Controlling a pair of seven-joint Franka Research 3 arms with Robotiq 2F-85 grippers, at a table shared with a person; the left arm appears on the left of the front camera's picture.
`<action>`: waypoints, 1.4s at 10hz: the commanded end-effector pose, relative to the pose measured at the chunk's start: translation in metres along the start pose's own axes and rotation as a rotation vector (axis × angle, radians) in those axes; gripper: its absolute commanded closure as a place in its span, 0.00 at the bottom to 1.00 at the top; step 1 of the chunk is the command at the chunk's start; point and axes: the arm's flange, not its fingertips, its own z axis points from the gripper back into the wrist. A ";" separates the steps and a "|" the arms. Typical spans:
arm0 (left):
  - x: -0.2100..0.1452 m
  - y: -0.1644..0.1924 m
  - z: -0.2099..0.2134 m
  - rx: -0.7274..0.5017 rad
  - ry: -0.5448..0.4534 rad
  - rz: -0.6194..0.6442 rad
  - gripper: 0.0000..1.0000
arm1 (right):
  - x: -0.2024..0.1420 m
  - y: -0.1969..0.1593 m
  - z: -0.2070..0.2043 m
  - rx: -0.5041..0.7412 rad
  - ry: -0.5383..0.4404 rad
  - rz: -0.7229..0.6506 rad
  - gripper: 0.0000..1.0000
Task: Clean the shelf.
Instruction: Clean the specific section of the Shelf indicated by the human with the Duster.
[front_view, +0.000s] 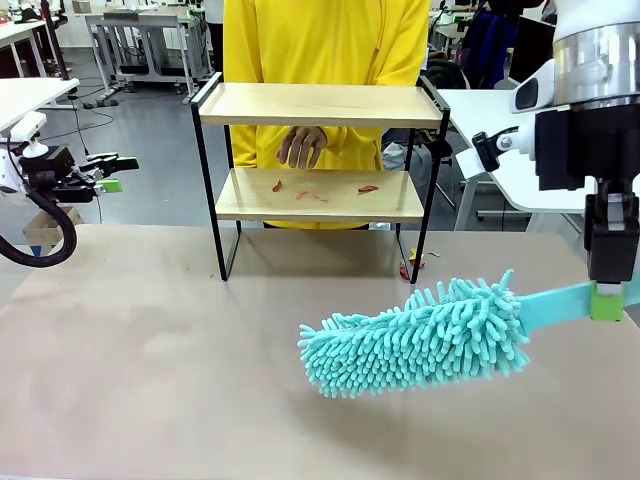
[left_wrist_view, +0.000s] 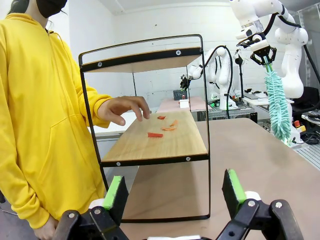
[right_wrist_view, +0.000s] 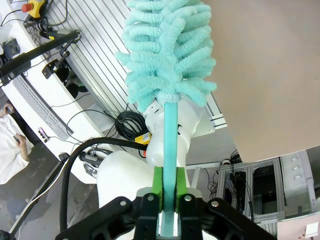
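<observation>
Cleaning has not begun. My left gripper (front_view: 113, 172) hangs wide and empty at left. Centre, far side, stands the shelf (front_view: 320, 105), red scraps (front_view: 300, 190) on its lower board. A person's hand (front_view: 300, 146) hovers above them, in my way. My right gripper (front_view: 607, 302) pinches the duster (front_view: 420, 340) by its handle, well short.
</observation>
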 end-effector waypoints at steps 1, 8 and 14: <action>0.003 -0.001 0.000 0.001 -0.001 -0.018 0.00 | -0.002 0.004 -0.001 0.010 -0.012 -0.019 0.87; 0.003 -0.001 0.000 0.001 -0.001 -0.018 0.00 | -0.002 0.004 -0.001 0.010 -0.012 -0.019 0.87; 0.003 -0.001 0.000 0.001 -0.001 -0.018 0.00 | 0.022 0.033 0.035 0.123 -0.196 -0.153 0.87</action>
